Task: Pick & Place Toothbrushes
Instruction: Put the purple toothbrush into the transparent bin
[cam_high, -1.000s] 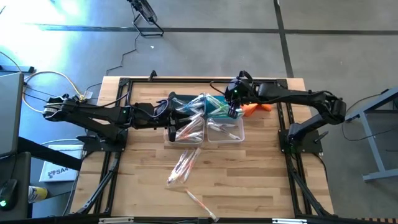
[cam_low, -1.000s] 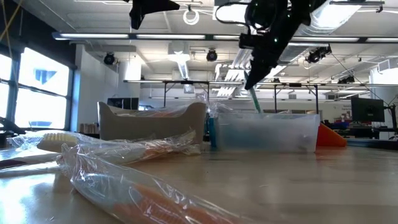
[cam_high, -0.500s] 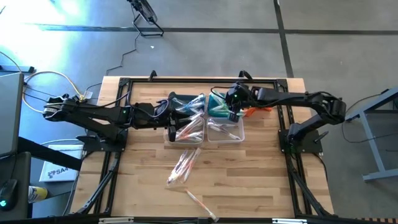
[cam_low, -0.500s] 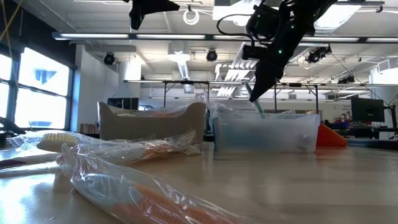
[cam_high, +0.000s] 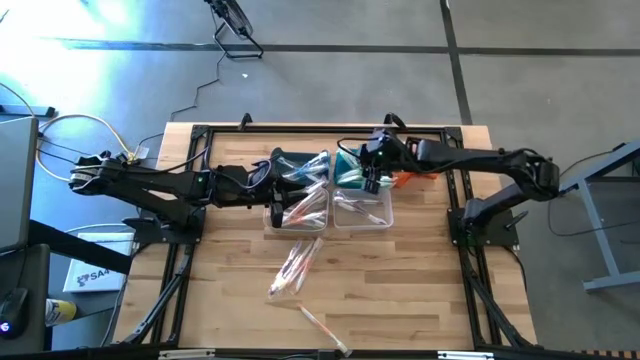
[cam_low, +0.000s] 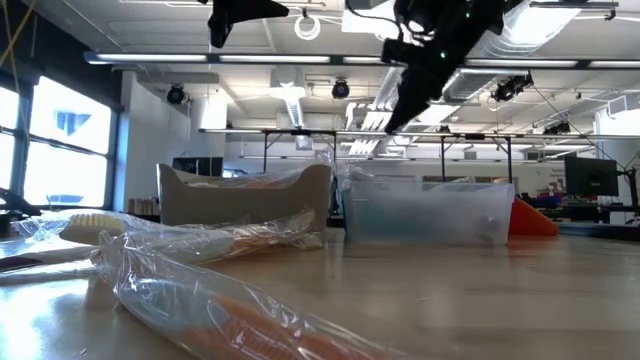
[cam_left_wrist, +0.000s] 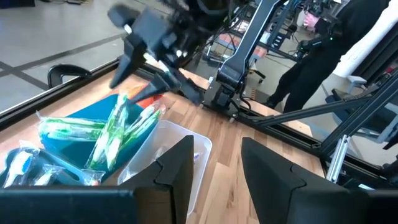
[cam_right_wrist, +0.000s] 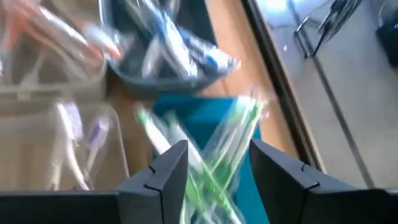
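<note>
Green toothbrushes (cam_right_wrist: 217, 155) in clear wrappers lie in a teal bin (cam_high: 348, 168) at the far middle of the table, also seen in the left wrist view (cam_left_wrist: 115, 134). My right gripper (cam_right_wrist: 214, 180) hovers open just above them (cam_high: 368, 180), holding nothing. My left gripper (cam_left_wrist: 217, 180) stands open and empty over the dark bin (cam_high: 300, 165) beside it, which holds blue-handled toothbrushes (cam_right_wrist: 168, 50). More wrapped toothbrushes (cam_high: 293, 268) lie loose on the wood nearer the front, with one more (cam_high: 322, 328) at the front edge.
Two clear bins sit in front of the teal and dark ones: the left (cam_high: 300, 212) holds pink-red toothbrushes, the right (cam_high: 362, 210) a few whitish ones. An orange cloth (cam_high: 408, 176) lies right of the teal bin. Black frame rails (cam_high: 455, 180) border the table.
My right gripper held a green toothbrush hanging over the teal bin, then opened and let it go. The toothbrush has dropped into the bin among the other green ones. The gripper is still a little above the bin.
</note>
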